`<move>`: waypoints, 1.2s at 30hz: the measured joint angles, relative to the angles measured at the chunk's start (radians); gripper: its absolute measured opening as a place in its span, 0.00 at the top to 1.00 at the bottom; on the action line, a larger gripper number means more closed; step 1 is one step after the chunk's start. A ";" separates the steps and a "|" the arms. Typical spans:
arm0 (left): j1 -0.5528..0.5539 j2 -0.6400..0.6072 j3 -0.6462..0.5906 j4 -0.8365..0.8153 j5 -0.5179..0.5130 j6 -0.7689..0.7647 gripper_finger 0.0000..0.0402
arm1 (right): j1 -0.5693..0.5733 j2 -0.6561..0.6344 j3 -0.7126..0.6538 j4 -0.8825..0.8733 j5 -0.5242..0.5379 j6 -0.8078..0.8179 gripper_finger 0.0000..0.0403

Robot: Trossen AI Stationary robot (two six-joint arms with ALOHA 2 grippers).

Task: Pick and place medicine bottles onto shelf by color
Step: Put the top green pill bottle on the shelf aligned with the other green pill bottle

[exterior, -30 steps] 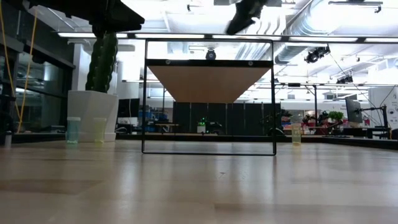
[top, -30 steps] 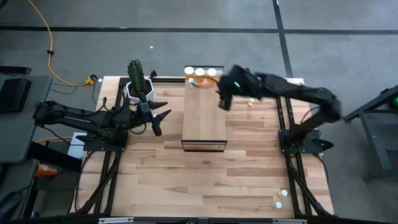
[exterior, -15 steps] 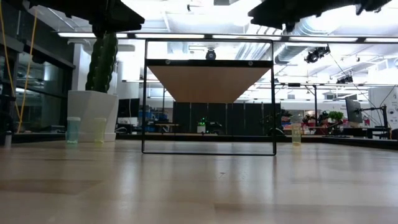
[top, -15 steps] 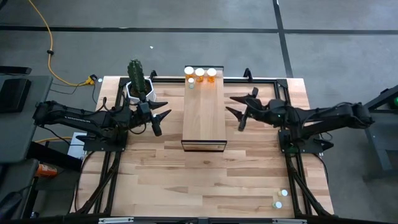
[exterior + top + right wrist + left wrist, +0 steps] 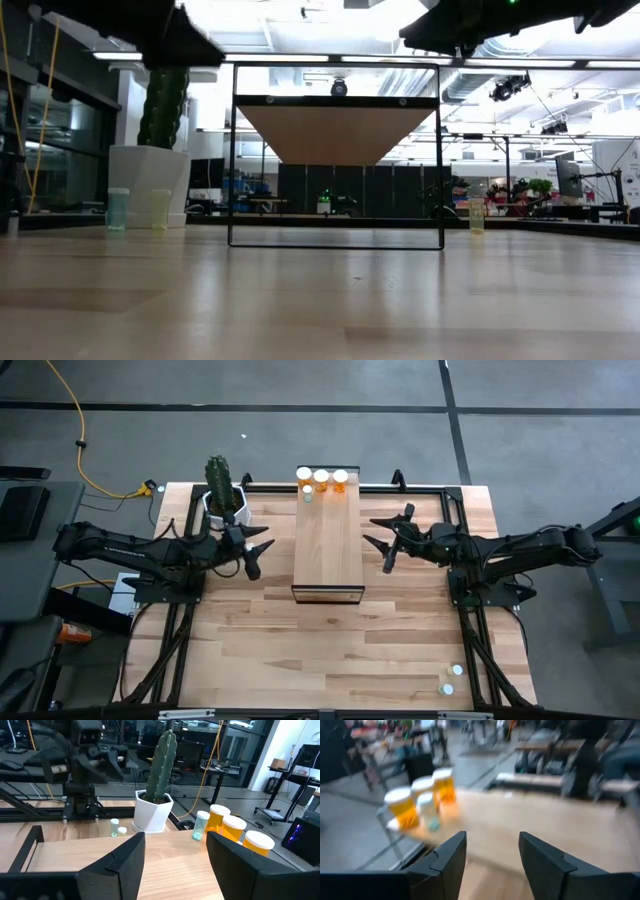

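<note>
Three orange medicine bottles [image 5: 321,478] with white caps stand on the far end of the shelf [image 5: 328,550], with a small pale green one [image 5: 308,494] beside them. The right wrist view shows the same orange bottles [image 5: 234,829] and the pale one [image 5: 200,824]. My left gripper [image 5: 258,552] hovers open at the shelf's left side. My right gripper [image 5: 385,546] hovers open at its right side. Both point level at the shelf and hold nothing. More pale bottles stand on the table by the cactus pot [image 5: 115,826] and at the near right corner [image 5: 451,680].
A cactus in a white pot [image 5: 222,500] stands at the table's far left, close behind my left gripper. The shelf's dark frame [image 5: 336,240] stands on the tabletop. One pale bottle [image 5: 477,215] stands to the right of the shelf. The near half of the table has free room.
My right gripper has drawn back from over the shelf's far end toward the table's right edge and sunk lower, tipping from pointing down to level; it carries nothing. My left gripper has tipped slightly in place.
</note>
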 joint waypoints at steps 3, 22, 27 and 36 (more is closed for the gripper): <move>0.014 0.001 0.058 -0.220 -0.042 -0.096 0.50 | 0.000 0.000 0.000 0.000 0.000 -0.002 0.49; 0.190 0.269 0.268 -1.188 0.237 -0.743 0.37 | -0.003 0.000 0.002 0.000 0.000 -0.002 0.49; 0.266 0.358 0.268 -1.187 0.262 -0.667 0.37 | -0.003 0.000 0.002 0.000 0.000 -0.002 0.49; 0.352 0.479 0.268 -1.120 0.330 -0.520 0.37 | -0.003 0.000 0.002 0.000 0.000 -0.002 0.49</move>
